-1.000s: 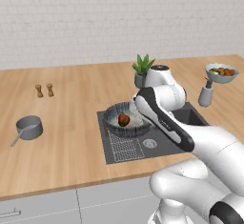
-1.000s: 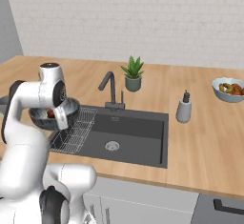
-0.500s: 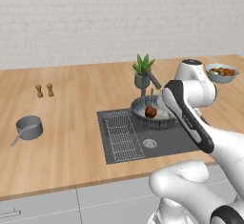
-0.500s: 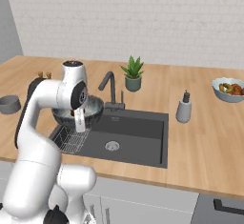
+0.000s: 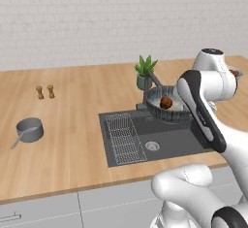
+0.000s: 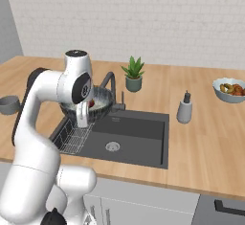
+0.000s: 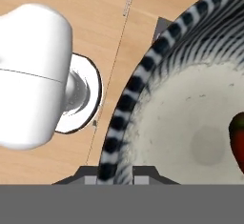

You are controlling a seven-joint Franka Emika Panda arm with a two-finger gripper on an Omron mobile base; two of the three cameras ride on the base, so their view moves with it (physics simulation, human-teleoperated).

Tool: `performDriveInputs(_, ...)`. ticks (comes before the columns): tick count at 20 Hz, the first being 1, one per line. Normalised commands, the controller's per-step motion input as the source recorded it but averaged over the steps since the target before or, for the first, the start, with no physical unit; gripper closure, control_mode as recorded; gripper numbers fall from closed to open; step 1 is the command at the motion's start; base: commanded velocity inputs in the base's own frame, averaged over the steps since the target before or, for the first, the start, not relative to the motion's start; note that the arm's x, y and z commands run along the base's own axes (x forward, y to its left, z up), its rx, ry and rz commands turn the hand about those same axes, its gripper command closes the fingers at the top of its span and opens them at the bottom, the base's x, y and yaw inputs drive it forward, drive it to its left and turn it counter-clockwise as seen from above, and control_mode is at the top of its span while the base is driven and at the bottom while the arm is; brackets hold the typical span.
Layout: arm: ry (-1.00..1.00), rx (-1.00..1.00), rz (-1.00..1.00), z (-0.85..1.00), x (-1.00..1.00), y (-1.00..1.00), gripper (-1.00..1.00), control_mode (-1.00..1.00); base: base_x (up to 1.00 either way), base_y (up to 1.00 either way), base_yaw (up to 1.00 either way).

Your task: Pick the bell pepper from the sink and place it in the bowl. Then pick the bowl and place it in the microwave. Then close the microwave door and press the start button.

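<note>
The bowl (image 5: pixel 167 106) is up off the bench (image 5: pixel 72 139), held in the air over the far part of the sink (image 5: pixel 164 137), just in front of the dark faucet (image 6: pixel 111 83). The pincer (image 7: pixel 116 174) grips it by the rim: in the hand view one finger tip sits on each side of the striped wall, the jaws narrowed to the thickness of that wall. The bell pepper (image 5: pixel 166 102) lies inside the bowl on its pale speckled floor (its red edge also peeks in at the right side of the hand view (image 7: pixel 237 135)).

From the left base view the white arm (image 5: pixel 206 101) crosses in front of the bowl's right side. From the right base view the bowl (image 6: pixel 98 105) shows behind the arm's wrist, above the wire rack (image 6: pixel 72 138) that lines the left part of the basin. The round steel drain (image 6: pixel 112 146) lies bare in the basin floor.

Behind the sink stands a small potted plant (image 6: pixel 133 74). To the right of the basin stands a grey soap dispenser (image 6: pixel 184 108), and farther right a pale fruit bowl (image 6: pixel 229 90). Well to the left on the bench are a grey handled pot (image 5: pixel 28 130) and two small shakers (image 5: pixel 45 92).
</note>
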Motion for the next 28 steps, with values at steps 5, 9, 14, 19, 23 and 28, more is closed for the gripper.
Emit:
performDriveInputs(5,-0.23,0.00,-0.08,0.20,-0.35,0.00,1.00,-1.00,0.00,0.00,0.00)
performDriveInputs(9,-0.13,0.00,-0.09,0.14,-0.25,0.00,1.00,-1.00,0.00,0.00,0.00)
performDriveInputs(14,0.00,0.00,0.00,0.05,-0.10,0.00,1.00,1.00,-0.74,-0.24,0.00)
performDriveInputs(19,0.00,0.00,0.00,0.00,0.00,0.00,1.00,1.00,-0.64,-0.68,-0.40)
performDriveInputs(23,0.00,0.00,0.00,0.00,0.00,0.00,1.00,1.00,0.00,-0.08,-0.98)
performDriveInputs(28,0.00,0.00,0.00,0.00,0.00,0.00,1.00,1.00,0.00,0.00,-1.00)
